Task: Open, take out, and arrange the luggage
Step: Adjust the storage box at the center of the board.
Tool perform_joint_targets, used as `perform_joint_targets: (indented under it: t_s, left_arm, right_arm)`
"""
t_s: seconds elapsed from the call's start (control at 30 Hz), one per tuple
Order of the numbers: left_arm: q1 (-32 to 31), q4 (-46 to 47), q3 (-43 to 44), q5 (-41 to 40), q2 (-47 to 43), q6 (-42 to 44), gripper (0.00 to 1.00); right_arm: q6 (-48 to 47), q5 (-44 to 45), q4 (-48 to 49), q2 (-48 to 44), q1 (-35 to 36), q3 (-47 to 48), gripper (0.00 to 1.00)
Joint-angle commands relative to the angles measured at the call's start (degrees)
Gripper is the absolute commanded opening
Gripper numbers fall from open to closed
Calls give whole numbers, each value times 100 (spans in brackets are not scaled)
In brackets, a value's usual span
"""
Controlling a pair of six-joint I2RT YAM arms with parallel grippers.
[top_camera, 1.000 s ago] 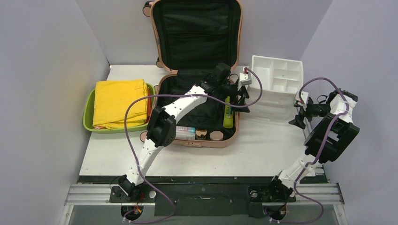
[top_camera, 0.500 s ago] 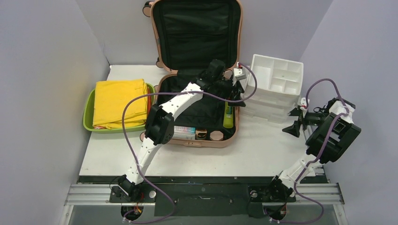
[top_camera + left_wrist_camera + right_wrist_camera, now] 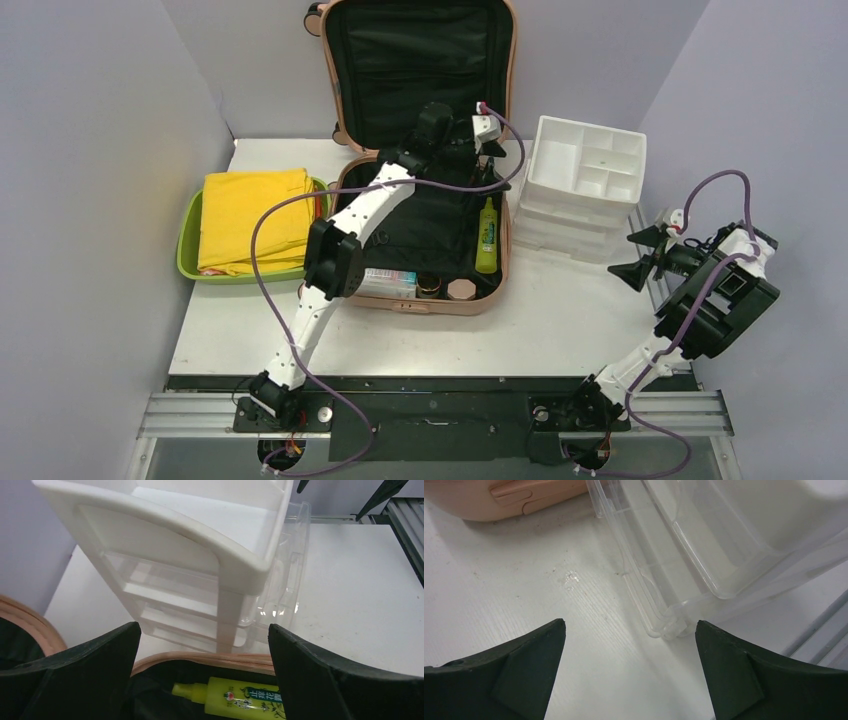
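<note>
The white worktop (image 3: 560, 320) carries three things in a row across its far half. The salmon-pink luggage (image 3: 430, 303) lies open in the middle, its lid standing upright at the back edge. A lime-green tub (image 3: 188, 240) sits just beside it on the left, and a white drawer organizer (image 3: 575, 225) just beside it on the right.

The luggage (image 3: 430, 304) has a salmon-pink shell and black lining, and holds a lime-yellow bottle (image 3: 487, 238) with a printed label. Left of the luggage, a yellow cloth (image 3: 255, 215) in a green tub (image 3: 186, 240). Right of the luggage, a white organizer (image 3: 590, 165) with clear drawers. White surface (image 3: 540, 330), dark fingers (image 3: 75, 680)
</note>
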Motion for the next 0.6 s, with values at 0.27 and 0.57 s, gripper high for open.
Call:
perform_joint_targets:
  t_s: [0.27,0.57]
  left_arm:
    - [24,1586,524,878,706,-713,97]
    - [-19,1810,600,888,948,-790,97]
  right_arm:
    - [-2307,-739,-243,-76,8,501,99]
    - [-2341,-740,-232,389,172,1328,100]
